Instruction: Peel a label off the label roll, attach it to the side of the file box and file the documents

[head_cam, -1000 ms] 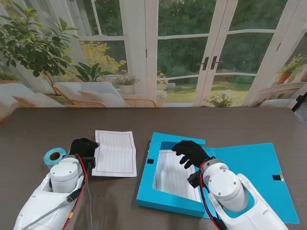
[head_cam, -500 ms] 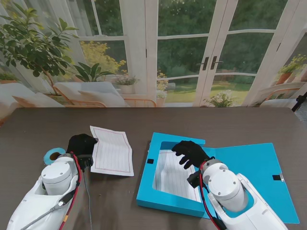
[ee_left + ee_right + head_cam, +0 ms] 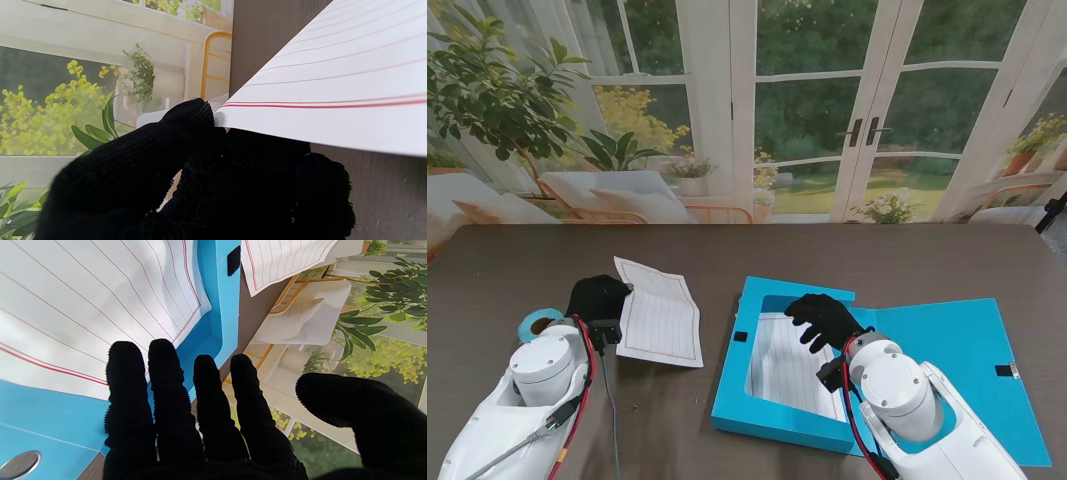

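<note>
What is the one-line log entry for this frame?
left hand: pinching lined sheet edge, lifted | right hand: open over file box | one sheet in box

1. Stand view looks down from above the shoulders onto the table (image 3: 847, 255);
2. Wrist views sit close, looking along the fingers;
3. All three share the lined sheet (image 3: 660, 315) (image 3: 333, 83) (image 3: 283, 260).

Bare table (image 3: 717, 330) separates the lifted sheet (image 3: 662, 322) from the file box (image 3: 735, 385).
</note>
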Tool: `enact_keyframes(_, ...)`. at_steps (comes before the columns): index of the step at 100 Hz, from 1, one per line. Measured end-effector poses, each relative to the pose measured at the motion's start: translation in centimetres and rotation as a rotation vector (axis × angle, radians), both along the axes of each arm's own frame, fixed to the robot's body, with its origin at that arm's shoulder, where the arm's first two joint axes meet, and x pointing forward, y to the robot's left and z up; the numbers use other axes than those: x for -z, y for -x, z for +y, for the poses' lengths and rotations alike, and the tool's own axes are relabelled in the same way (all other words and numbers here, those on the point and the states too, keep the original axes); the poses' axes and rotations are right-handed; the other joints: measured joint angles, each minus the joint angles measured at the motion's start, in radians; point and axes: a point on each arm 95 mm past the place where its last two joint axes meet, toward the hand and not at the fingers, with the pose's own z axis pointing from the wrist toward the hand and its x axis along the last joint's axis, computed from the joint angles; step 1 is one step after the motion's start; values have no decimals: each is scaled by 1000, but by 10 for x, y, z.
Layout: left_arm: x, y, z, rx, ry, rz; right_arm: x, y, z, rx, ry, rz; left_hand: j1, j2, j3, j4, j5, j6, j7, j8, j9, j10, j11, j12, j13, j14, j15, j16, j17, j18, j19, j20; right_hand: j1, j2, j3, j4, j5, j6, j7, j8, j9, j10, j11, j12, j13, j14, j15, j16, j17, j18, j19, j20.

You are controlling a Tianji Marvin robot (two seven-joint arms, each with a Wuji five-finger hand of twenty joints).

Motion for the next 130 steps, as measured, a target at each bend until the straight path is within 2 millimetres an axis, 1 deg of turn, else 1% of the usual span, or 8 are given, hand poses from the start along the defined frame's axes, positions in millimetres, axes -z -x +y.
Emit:
enact_keyframes(13, -1, 2, -1, 15, 24, -10, 0, 0, 0, 0, -1, 1, 0, -1, 2, 0, 0, 2, 0, 0, 2, 1, 3, 13, 7, 0, 0, 11, 9, 4, 0, 0, 0, 0, 0, 0, 0, 0, 0, 0, 0, 0, 0, 0, 0, 0, 0, 0, 0, 0, 0, 0)
enact_keyframes(16, -2, 2, -2, 24, 29, -12, 0, 0, 0, 0, -1, 0, 0, -13, 14, 0, 2, 3, 3, 0, 3, 2, 6, 14, 8, 0, 0, 11, 11, 6, 0, 0, 0, 0, 0, 0, 0, 0, 0, 0, 0, 0, 0, 0, 0, 0, 0, 0, 0, 0, 0, 0)
enact_keyframes(26, -3, 3, -3, 57, 40, -16, 0, -1, 1, -1, -4, 1, 0, -29, 34, 0, 4, 12, 9, 0, 11, 9, 17, 25, 26, 0, 2, 23, 29, 27, 0, 0, 0, 0, 0, 0, 0, 0, 0, 0, 0, 0, 0, 0, 0, 0, 0, 0, 0, 0, 0, 0)
enact_keyframes(44, -8, 4, -2, 204, 72, -24, 0, -2, 1, -3, -7, 2, -1, -30, 40, 0, 4, 14, 13, 0, 12, 10, 28, 28, 31, 0, 3, 27, 40, 29, 0, 0, 0, 0, 0, 0, 0, 0, 0, 0, 0, 0, 0, 0, 0, 0, 0, 0, 0, 0, -1, 0)
enact_keyframes(54, -10, 5, 2, 242, 87, -27, 0, -3, 1, -2, -9, 3, -1, -31, 41, 0, 4, 15, 14, 0, 12, 10, 35, 38, 33, 0, 6, 35, 47, 31, 0, 0, 0, 0, 0, 0, 0, 4, 0, 0, 0, 0, 0, 0, 0, 0, 0, 0, 0, 0, -2, 0)
enact_keyframes(68, -10, 5, 7, 251, 60, -4, 0, -3, 0, 3, -17, 4, -1, -31, 42, 0, 4, 17, 16, 0, 12, 11, 38, 39, 33, 0, 13, 36, 48, 33, 0, 0, 0, 0, 0, 0, 0, 4, 0, 0, 0, 0, 0, 0, 0, 0, 0, 0, 0, 0, -10, 0)
enact_keyframes(85, -10, 5, 7, 274, 66, -2, 1, -3, -1, 5, -22, 5, -1, -31, 46, 0, 3, 19, 16, 0, 12, 12, 39, 41, 33, 0, 14, 36, 48, 33, 1, 0, 0, 0, 0, 0, 0, 5, 0, 0, 0, 1, 0, 0, 0, 0, 0, 0, 0, 0, -10, 0)
enact_keyframes(130, -21, 5, 4, 292, 215, -96, 4, -4, -4, 15, -31, 11, -1, -31, 48, 0, 3, 21, 19, 1, 12, 13, 47, 43, 33, 1, 24, 47, 48, 39, 10, 0, 0, 0, 0, 0, 0, 5, -1, 0, 0, 9, 0, 0, 0, 0, 0, 0, 0, 0, -11, 1)
